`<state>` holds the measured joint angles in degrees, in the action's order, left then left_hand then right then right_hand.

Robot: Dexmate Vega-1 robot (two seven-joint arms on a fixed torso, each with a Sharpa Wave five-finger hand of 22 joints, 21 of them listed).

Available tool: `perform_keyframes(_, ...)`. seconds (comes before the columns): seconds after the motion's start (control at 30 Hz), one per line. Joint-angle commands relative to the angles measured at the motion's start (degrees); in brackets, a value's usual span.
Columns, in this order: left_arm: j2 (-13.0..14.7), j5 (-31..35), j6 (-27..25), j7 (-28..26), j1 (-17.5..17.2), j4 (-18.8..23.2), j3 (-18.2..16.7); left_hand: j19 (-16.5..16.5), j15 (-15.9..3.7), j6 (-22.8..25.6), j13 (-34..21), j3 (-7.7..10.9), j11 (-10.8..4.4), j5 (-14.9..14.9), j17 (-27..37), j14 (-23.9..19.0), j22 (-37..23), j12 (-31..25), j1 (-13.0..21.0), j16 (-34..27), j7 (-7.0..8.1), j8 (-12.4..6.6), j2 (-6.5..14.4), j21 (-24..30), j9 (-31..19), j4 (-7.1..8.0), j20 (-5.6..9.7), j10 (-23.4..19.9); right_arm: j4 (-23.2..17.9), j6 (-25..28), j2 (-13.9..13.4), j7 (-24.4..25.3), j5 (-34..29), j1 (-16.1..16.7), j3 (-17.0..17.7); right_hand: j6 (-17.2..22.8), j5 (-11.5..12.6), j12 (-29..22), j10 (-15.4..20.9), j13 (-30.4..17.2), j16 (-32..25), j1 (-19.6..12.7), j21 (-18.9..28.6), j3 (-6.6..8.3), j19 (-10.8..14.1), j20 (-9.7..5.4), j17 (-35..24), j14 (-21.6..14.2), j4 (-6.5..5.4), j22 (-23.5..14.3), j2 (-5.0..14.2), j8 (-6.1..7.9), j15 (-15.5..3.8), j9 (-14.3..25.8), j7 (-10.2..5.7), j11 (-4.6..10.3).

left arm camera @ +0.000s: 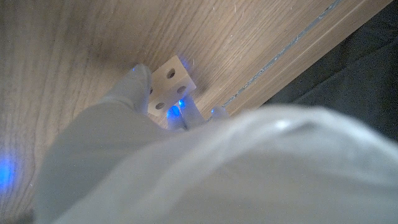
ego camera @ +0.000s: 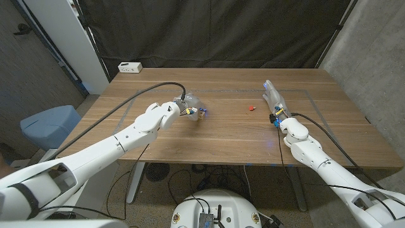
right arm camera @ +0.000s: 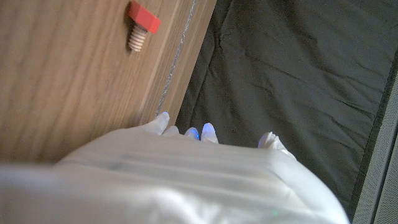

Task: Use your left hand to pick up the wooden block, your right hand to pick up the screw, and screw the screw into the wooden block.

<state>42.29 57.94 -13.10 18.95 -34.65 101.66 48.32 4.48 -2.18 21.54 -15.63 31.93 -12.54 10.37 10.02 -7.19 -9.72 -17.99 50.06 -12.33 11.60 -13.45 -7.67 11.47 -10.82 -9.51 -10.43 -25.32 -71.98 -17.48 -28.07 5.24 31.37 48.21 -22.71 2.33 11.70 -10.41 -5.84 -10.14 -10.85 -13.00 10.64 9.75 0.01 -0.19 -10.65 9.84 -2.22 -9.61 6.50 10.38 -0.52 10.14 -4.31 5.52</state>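
Wooden block [left arm camera: 170, 86] sits at the left hand's [ego camera: 166, 114] fingertips, left of the tabletop's [ego camera: 221, 136] middle. In the left wrist view it is a pale piece with round holes in its face, and two fingers [left arm camera: 134, 87] touch it on opposite sides. It seems to rest on the wood, so I judge the grasp as forming rather than finished, and whether the fingers are truly clamped on it I cannot tell.

At about 3 o'clock from the block, well apart from it, lies the screw [ego camera: 251, 108], a small red-headed piece. The right wrist view shows its square red head and pale threaded shank [right arm camera: 138, 36] lying on its side.

Further along, again at roughly 3 o'clock from the screw, stands the right hand [ego camera: 276, 104], near the screw without touching it. Its fingers reach straight toward the tabletop's far edge, apart and holding nothing.

Several things could go wrong from here. The block is small against the fingers, so an uneven squeeze could tip it or squirt it sideways across the tabletop. If it is lifted with the holes facing away, the right hand will have no clear line in. The screw lies flat and low, so closing fingers may push or roll it instead of catching it, perhaps toward the far edge.
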Motion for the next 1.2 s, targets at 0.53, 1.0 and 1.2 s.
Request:
perform_keyframes(0.53,-1.34,0.63,-1.31,-6.83,-0.84,-2.44,0.67,-4.87,-3.55,8.41,-2.54,-2.46,-0.02,0.16,0.29,-6.98,-0.24,-3.52,3.62,-0.34,0.69,-0.34,0.65,0.16,-0.22,0.44,-1.01,-8.18,2.12,-0.59,0.76,-0.16,0.39,-0.52,0.03,0.18,0.42,-0.38,0.19,-0.18,-0.42,0.12,0.36,0.00,-0.19,0.49,-0.22,1.87,0.34,-0.15,-0.28,0.37,-0.45,0.19,-0.28,0.18)
perform_keyframes(1.0,-2.17,0.41,-0.48,-9.21,0.18,-4.36,1.72,-8.73,-4.39,13.15,-4.36,-4.32,-0.07,-0.27,0.44,-11.00,-0.28,-5.03,5.10,-0.42,0.76,-0.50,1.77,0.23,-0.38,0.65,-1.07,-12.76,3.72,-0.76,1.18,-0.65,0.55,-1.38,-0.10,0.18,0.43,-0.35,0.21,-0.18,-0.44,0.21,0.38,0.04,-0.12,0.60,-0.23,1.81,0.36,-0.15,-0.24,0.37,-0.50,0.19,-0.27,0.36)
perform_keyframes(1.2,-2.61,-0.25,-0.43,-10.48,0.40,-5.14,1.78,-10.44,-4.48,16.44,-5.20,-5.27,-0.19,-0.32,0.47,-12.75,-0.27,-5.76,5.89,-0.43,0.67,-1.03,2.10,0.26,-0.43,0.60,-0.55,-15.26,4.01,-0.66,1.26,-0.66,0.66,-1.50,-0.08,0.22,0.44,-0.34,0.22,-0.18,-0.44,0.25,0.37,0.05,-0.12,0.68,-0.23,1.82,0.37,-0.16,-0.24,0.39,-0.48,0.19,-0.27,0.30)
